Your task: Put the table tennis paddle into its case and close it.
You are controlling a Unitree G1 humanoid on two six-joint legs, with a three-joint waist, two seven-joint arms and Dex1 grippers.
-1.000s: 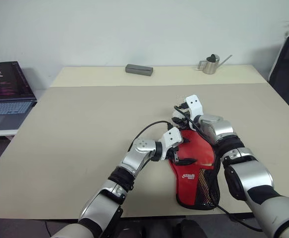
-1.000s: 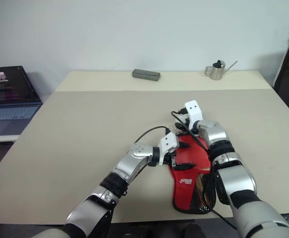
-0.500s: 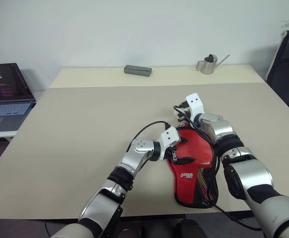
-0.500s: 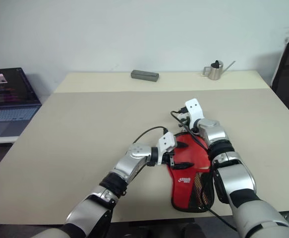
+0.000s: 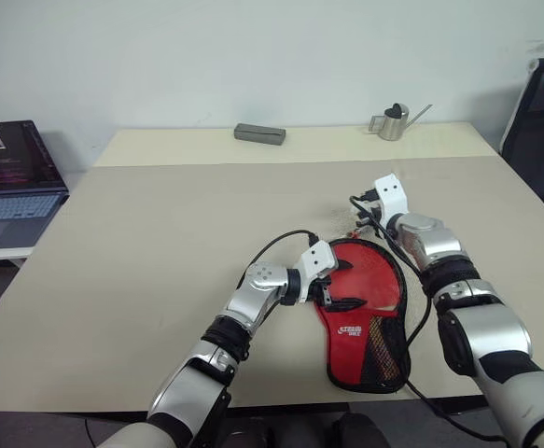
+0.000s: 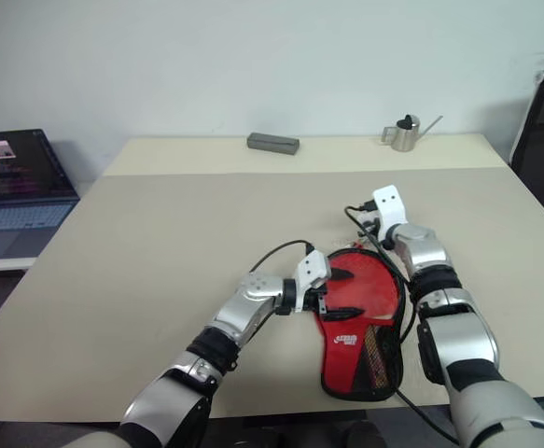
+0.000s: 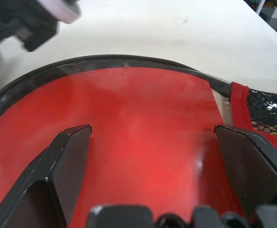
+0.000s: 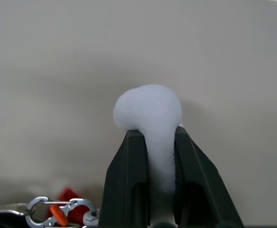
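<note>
Paddle case (image 5: 365,313), a flat black fabric zip cover with a red panel and a mesh pocket, lies on the near right part of the desk (image 5: 160,233), its narrow end toward the near edge. The right tool (image 8: 150,156) is pinched shut on the case's white fluffy pompom (image 8: 150,111); a second ago it sat over the round top of the case, and it has since swung out to the right, so that it now stands just past the case's upper right rim. In that time its fingers have gone from half apart to closed. The left tool (image 7: 152,142) has kept its place, fingers spread wide over the red panel, gripping nothing. I cannot tell whether the paddle is inside the case.

The desk is a wide pale beige top against a white wall. At its far edge sit one grey rectangular box (image 5: 259,133) and one small metal watering can (image 5: 395,121). One open laptop (image 5: 10,182) stands on a lower surface to the left, and one dark chair (image 5: 542,121) stands at the right.
</note>
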